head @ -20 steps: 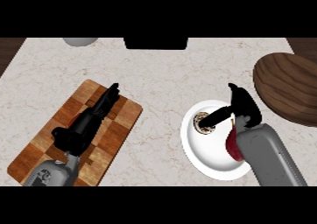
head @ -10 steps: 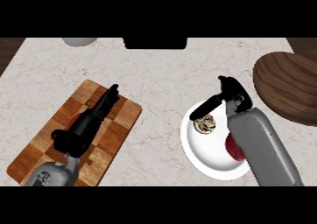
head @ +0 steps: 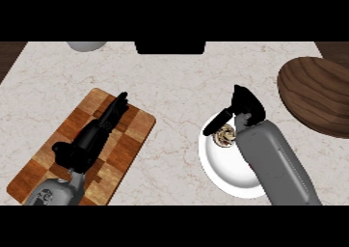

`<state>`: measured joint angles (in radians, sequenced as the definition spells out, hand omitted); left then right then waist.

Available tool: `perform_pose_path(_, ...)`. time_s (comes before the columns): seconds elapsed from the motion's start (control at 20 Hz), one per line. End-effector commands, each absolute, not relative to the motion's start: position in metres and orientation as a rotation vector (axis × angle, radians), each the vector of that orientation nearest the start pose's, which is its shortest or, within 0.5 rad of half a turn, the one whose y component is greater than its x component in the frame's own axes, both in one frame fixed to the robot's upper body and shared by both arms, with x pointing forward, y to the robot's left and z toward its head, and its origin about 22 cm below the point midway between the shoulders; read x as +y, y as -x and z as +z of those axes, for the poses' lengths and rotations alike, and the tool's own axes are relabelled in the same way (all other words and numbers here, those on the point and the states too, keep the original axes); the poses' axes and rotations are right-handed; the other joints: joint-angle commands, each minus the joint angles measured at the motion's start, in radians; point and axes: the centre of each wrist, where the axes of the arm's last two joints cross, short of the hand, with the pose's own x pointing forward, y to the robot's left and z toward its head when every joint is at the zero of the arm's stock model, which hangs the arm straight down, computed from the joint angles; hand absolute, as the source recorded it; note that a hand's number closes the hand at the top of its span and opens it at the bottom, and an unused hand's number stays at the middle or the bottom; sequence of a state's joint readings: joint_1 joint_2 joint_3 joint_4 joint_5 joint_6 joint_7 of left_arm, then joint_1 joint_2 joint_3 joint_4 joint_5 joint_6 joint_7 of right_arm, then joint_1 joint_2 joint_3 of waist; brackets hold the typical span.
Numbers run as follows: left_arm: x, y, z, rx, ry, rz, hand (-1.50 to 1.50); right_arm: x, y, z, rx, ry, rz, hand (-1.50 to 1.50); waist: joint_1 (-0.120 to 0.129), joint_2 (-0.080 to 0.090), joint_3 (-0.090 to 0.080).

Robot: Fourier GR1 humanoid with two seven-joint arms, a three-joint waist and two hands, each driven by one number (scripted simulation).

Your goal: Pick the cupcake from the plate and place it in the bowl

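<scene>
Sitting on the plate's [head: 223,169] upper-left part, near its rim, the cupcake [head: 225,136] is upright with its speckled top facing up; being round, it has no long axis to line up with. The right hand [head: 247,110] is far the nearer of the two, hanging over the plate's top edge just above the cupcake. Its thumb [head: 219,121] is splayed down and to the left, its tip close by the cupcake's upper-left side; whether they touch is hard to tell. Its fingers [head: 240,96] run roughly straight, pointing up and away from the plate, so the cupcake lies on the wrist side of the hand, between the thumb and the grey forearm [head: 273,159], not within the fingers. The hand looks spread and holds nothing. To grasp, I judge the fingers must draw back toward the cupcake and close against the thumb.

The bowl [head: 323,96] is to the plate's upper right, near but apart from it, on the right hand's own side.

Well left of the plate, the left hand [head: 92,140] rests on the board [head: 135,126], fingers straight, holding nothing.
</scene>
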<state>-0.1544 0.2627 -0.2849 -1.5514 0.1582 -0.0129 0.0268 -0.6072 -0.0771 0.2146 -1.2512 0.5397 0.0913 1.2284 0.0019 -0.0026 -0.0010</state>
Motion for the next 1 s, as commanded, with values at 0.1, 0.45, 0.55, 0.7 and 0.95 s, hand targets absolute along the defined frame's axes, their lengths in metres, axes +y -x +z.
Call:
perform_pose_path(0.1,0.205,-0.261,0.034,-1.591,0.170,-0.377,0.00,-0.119,-0.352,0.076,-0.464,0.814,0.509,-1.50,0.000,0.000,0.000)
perform_pose_path(0.45,0.202,-0.261,0.036,-1.588,0.166,-0.351,0.00,-0.105,-0.338,0.067,-0.436,0.877,0.494,-1.50,-0.004,-0.001,0.000)
perform_pose_path(0.55,0.193,-0.258,0.016,-1.563,0.171,-0.367,0.00,-0.125,-0.340,0.051,-0.406,0.873,0.493,-1.50,-0.008,0.002,0.000)
perform_pose_path(0.7,0.207,-0.266,0.036,-1.593,0.165,-0.380,0.00,-0.129,-0.338,0.034,-0.382,0.848,0.474,-1.50,0.000,0.002,0.001)
perform_pose_path(0.95,0.209,-0.270,0.038,-1.594,0.171,-0.384,0.00,-0.141,-0.328,0.012,-0.385,0.829,0.481,-1.50,-0.003,0.002,0.001)
